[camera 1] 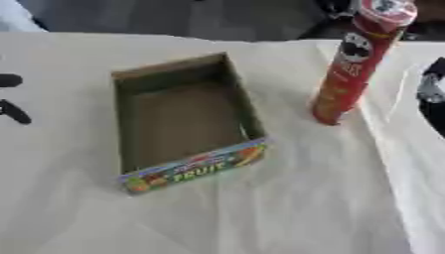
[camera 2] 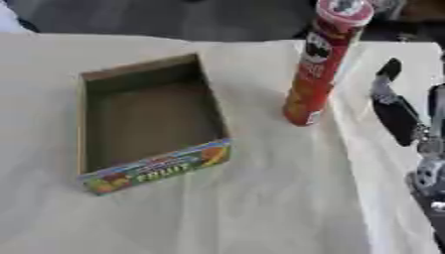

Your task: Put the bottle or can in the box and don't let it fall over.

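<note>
Nearest to me lies the white cloth (camera 1: 260, 213) that covers the table, creased and bare along its near edge.

My right hand (camera 2: 396, 111) comes in at the right side, just off the right of the can and a little nearer than its base. Its fingers are open, one bent at the joint, and point away from me, with one fingertip (camera 2: 390, 68) raised level with the can's lower half. They hold nothing and touch nothing I can see; a gap of cloth lies between them and the can.

Left of centre sits the open cardboard box (camera 1: 130, 124), slightly turned, its brown inside showing. The near wall (camera 1: 195, 168) carries a bright printed strip with fruit colours and a word that reads like "FRUIT".

At the far left edge, beside the box but apart from it, I see only two dark tips of my left hand (camera 1: 12, 111). They look straight rather than curled, and they grip nothing, though so little shows that I cannot tell more.

Farther off and to the right of the box stands the tall red crisp can (camera 1: 352, 69), upright on the cloth, outside the box, its lid at the far end. It is well apart from the box wall.
</note>
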